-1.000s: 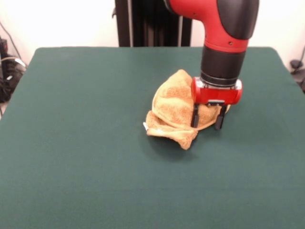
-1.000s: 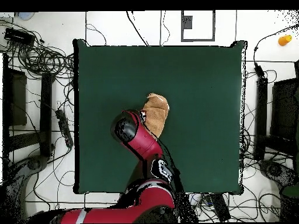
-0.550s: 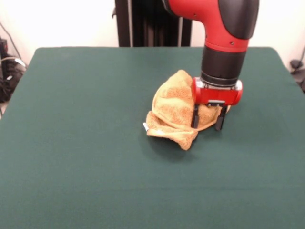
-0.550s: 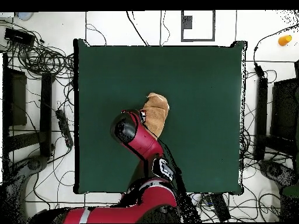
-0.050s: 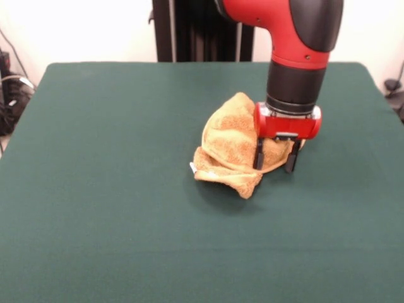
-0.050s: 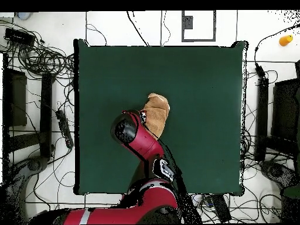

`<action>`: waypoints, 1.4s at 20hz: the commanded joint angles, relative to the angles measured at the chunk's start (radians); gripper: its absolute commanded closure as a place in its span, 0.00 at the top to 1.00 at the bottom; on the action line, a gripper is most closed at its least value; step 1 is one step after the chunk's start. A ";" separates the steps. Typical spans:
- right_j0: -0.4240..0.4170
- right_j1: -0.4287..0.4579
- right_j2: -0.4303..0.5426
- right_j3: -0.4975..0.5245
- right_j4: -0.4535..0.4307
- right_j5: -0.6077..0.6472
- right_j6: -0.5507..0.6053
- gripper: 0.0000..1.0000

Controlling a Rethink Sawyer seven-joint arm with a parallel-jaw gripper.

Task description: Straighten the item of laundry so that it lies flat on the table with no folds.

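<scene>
Evidently, the towel (image 5: 235, 150) lay bunched and folded near the middle of the table (image 5: 101, 208), well clear of every edge. The gripper (image 5: 274, 156) stood with fingers apart, straddling the towel's right-hand fold. Risk noted: closing here would likely pinch several layers together, so a pull might drag the whole heap rather than open it.
</scene>
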 commanded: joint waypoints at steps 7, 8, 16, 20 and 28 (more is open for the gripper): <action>0.024 0.140 0.115 0.026 -0.003 0.023 0.311 0.00; 0.024 0.140 0.116 0.027 -0.005 0.021 0.311 0.00; 0.018 0.116 0.133 0.048 -0.002 0.014 0.337 0.00; 0.111 0.019 0.048 0.096 0.063 0.105 0.355 0.00; 0.342 -0.131 -0.286 0.012 -0.004 0.546 0.519 0.00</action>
